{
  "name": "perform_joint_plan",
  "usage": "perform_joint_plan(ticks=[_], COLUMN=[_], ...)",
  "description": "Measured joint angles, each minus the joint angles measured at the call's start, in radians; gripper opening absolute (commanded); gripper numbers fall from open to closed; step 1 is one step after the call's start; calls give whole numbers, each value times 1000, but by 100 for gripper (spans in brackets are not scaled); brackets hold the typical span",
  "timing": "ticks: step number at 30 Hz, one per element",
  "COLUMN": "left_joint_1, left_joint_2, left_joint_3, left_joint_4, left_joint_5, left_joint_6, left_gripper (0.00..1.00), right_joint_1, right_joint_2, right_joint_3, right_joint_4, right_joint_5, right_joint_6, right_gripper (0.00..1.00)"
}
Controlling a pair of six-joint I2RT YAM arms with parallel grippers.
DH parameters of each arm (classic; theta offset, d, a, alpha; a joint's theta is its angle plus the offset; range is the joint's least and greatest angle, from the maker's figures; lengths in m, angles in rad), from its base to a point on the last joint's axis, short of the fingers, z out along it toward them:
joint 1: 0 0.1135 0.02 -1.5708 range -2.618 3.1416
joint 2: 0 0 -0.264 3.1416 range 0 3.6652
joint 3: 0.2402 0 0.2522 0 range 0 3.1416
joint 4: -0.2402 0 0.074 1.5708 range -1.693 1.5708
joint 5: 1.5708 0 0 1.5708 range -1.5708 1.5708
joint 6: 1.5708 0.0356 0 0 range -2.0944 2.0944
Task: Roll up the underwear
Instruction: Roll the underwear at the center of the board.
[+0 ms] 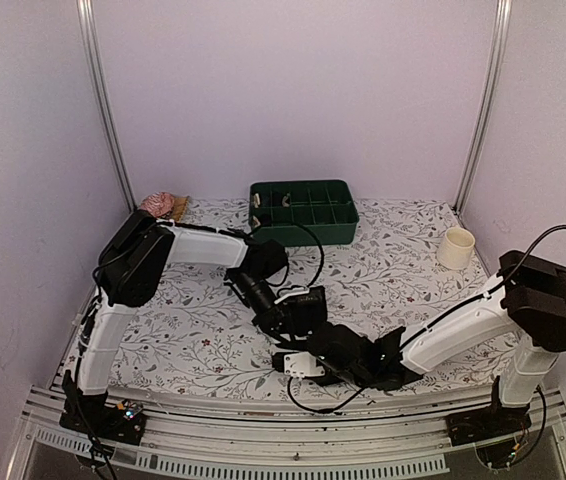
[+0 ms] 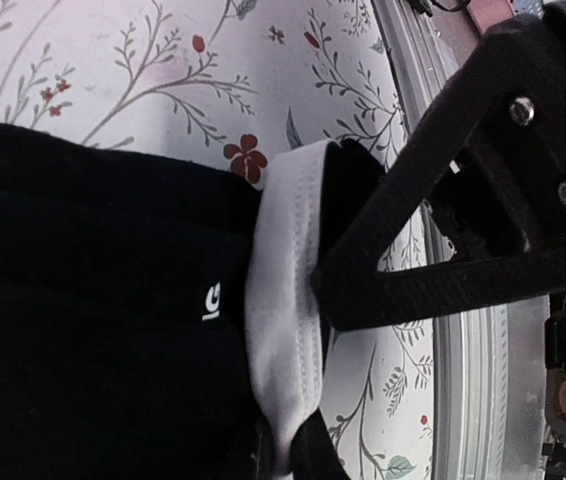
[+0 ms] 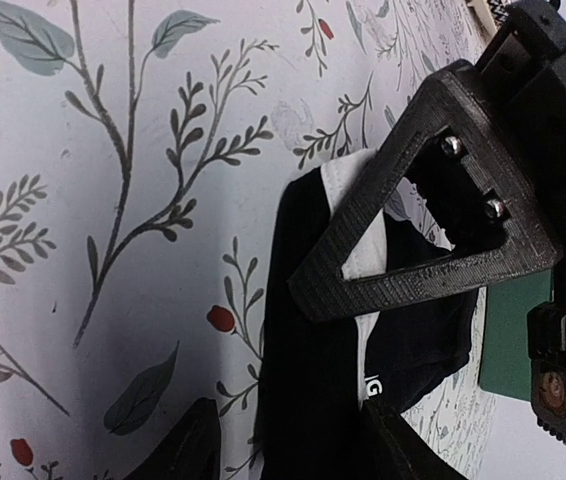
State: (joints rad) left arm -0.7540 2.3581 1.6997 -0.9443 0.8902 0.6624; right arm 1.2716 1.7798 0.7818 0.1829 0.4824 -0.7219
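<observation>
Black fabric boxer briefs (image 2: 93,300) with white waistband and small white lettering, bunched on the floral-patterned white table (image 1: 193,330) near its front edge between both arms, left gripper (image 2: 308,370) pinching the waistband, right gripper (image 3: 263,370) straddling the fabric, its hold impossible to tell, dark green compartment tray (image 1: 303,235) and cream cup (image 1: 456,248) well behind.

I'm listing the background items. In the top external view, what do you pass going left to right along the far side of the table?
small pinkish object → green divided bin → cream cup
</observation>
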Motion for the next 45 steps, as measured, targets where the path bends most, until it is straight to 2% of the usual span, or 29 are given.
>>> perform_joint_plan(ticks=[3,8,13,15,19,20,25,30,33,39,45], left_joint_1=[3,4,5,6,7,9,18,42,37,-25,-152], left_joint_2=[7,10,5,-19,-145,-195,-425,-658,-745,-800,-801], left_joint_3=[10,16,7,-19,-125,-166,-341,-596,-773,-1027,-1067], left_joint_4=[-19,-38,-27,-13,63,97,259,507,653,902,1074], left_joint_5=[8,6,-5,-3,-78,-103,-196,-275,-312,-430,-536], left_joint_6=[2,3,2,3,2,-3,2,38,82,181,230], left_gripper=[0,2,37,45,70,73,76,72,71,73,74], right_joint_1=[0,-2,-5,-12,-39,-50,-89,-150,-203,-305,-353], right_joint_2=[31,89,101,101,99,98,85,72,72,103,143], right_joint_3=[18,50,70,85,124,136,176,219,257,350,402], right_joint_4=[18,34,13,-13,-76,-98,-182,-272,-335,-480,-542], right_joint_5=[32,83,90,76,12,-14,-125,-301,-422,-666,-815], right_joint_6=[-16,-18,11,39,101,121,188,257,295,366,409], right_gripper=[37,12,6,5,4,4,4,4,4,4,3])
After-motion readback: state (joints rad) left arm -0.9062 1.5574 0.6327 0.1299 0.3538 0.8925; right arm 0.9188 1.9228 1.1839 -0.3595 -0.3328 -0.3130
